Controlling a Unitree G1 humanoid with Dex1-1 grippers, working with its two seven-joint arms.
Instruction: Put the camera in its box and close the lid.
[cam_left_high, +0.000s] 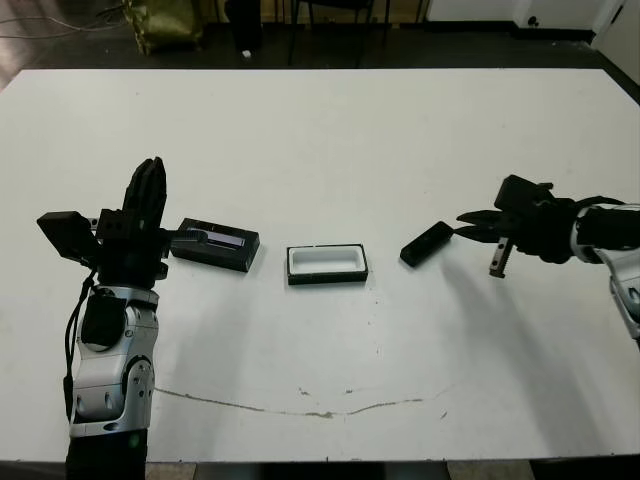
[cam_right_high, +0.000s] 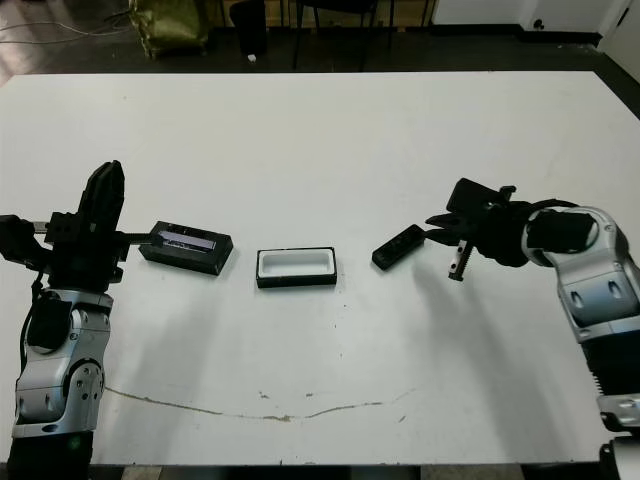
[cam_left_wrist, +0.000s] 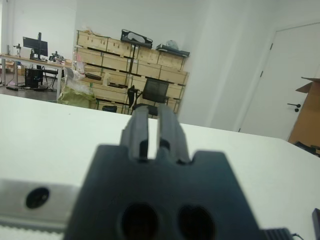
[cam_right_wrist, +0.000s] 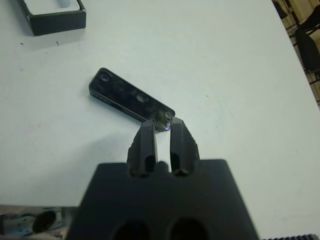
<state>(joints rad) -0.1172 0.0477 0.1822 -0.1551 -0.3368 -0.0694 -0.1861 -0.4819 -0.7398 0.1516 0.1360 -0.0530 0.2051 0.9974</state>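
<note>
The camera (cam_left_high: 426, 243) lies flat on the table, right of the box (cam_left_high: 327, 264), whose white lining faces up. The lid (cam_left_high: 215, 243), black with a pale strip, lies left of the box. My right gripper (cam_left_high: 468, 224) hovers at the camera's right end. In the right wrist view its fingers (cam_right_wrist: 147, 137) are almost together just over the camera (cam_right_wrist: 127, 97), near its purplish spot, and hold nothing. My left gripper (cam_left_high: 148, 188) points upward beside the lid's left end, fingers together and empty.
A thin dark crack or line (cam_left_high: 300, 408) runs across the table near its front edge. Beyond the table's far edge are chairs and a bag (cam_left_high: 165, 20). Wooden crates (cam_left_wrist: 125, 55) show in the left wrist view.
</note>
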